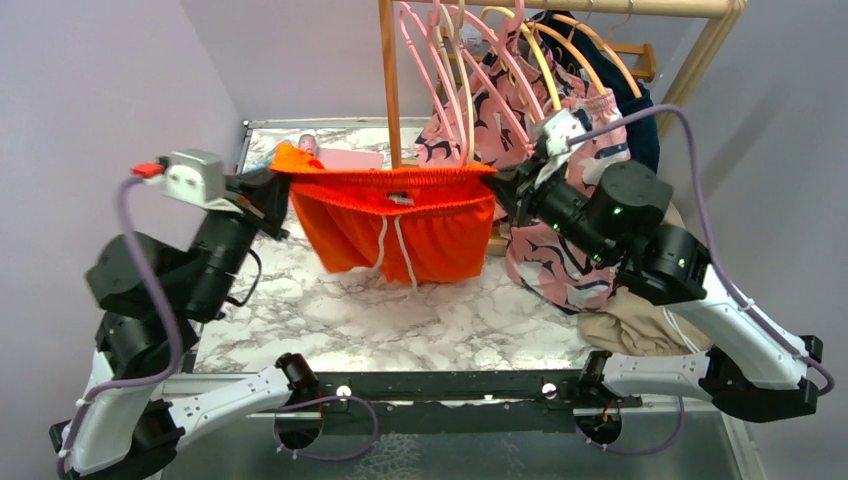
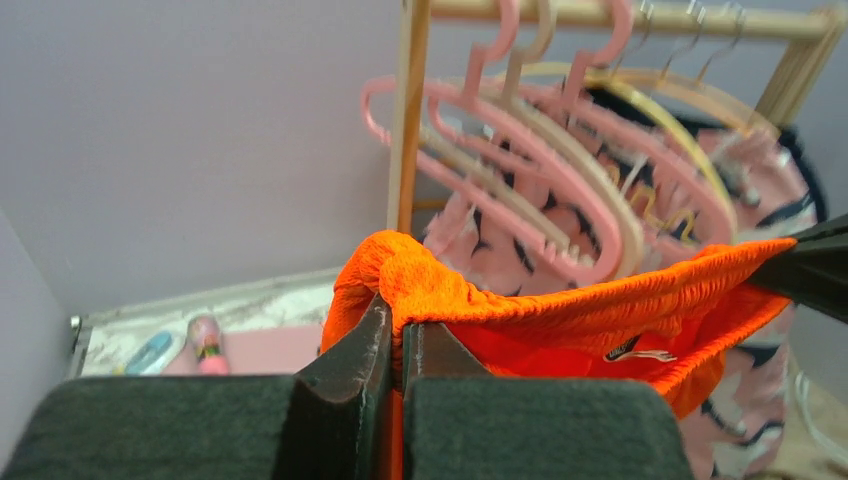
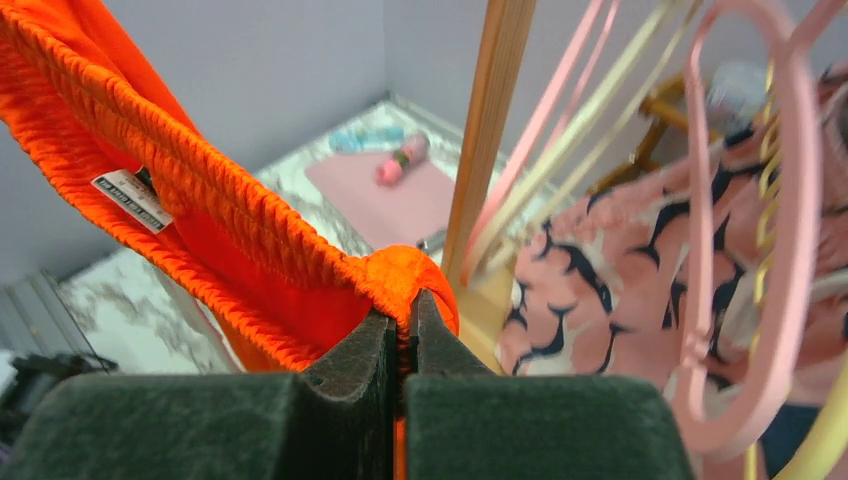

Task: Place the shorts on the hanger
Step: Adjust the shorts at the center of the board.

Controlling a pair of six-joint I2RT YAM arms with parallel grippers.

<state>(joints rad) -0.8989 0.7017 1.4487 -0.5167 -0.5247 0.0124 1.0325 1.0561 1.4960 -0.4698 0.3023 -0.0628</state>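
— What sits at the far left?

— The left claw (image 1: 284,190), clenched on one end of the waistband of the shorts (image 1: 420,225), with orange fabric bunched over its fingertips. Outboard of it is the grey wall (image 1: 100,100), close to that arm's elbow. Below it lies bare marbled counter (image 1: 400,320).

— And between the two claws?

— The waistband runs taut and nearly level from one claw to the other, well above the counter. The legs hang free under it with their hems clear of the marble, and the white drawstring (image 1: 397,250) dangles near the middle. Beyond the left claw, by the counter's far edge, lie a pink pad (image 1: 352,158) and a small bottle (image 1: 308,143).

— Anything crowding that band?

— The wooden post (image 1: 390,90) of the rack rises just behind it, roughly midway between the claws.

— The right end?

— The right claw (image 1: 505,190) is clenched on the other end of the waistband. Above it and a little to its left hang pink hangers (image 1: 440,70). The hanger (image 1: 545,65), pale yellow, hangs up and to the right of that claw, apart from the shorts.

— Room on the right?

— Little. Shark-print shorts (image 1: 560,265) hang against the right arm, a beige garment (image 1: 640,330) is heaped at the counter's right edge under the arm, and the wall stands close beyond.
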